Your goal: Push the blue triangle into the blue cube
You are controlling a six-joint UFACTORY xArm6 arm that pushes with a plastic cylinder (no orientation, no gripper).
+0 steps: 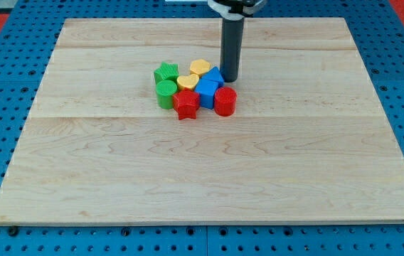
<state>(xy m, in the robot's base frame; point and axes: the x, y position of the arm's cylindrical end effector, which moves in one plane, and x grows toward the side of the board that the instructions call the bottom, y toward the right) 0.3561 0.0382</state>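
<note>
camera view shows a pale wooden board [209, 171] lying on a blue pegboard surface [3, 85]; all the blocks sit bunched together a little left of centre, toward the far half of the board; my tip [230, 77] stands on the wood at the cluster's far right corner, just beside the blue triangle [215, 74] and seemingly touching it; i carry no claw, only a straight dark rod, so it grasps nothing; the blue cube [207, 92] sits directly nearer than the triangle, the two pressed together; a red cylinder [225, 101] is at the cube's right, a red star [185, 104] at its near left; two yellow blocks [200, 68] [187, 82], shapes unclear, lie farther left; a green star-like block [166, 72] and a green cylinder [166, 93] close the left edge.
</note>
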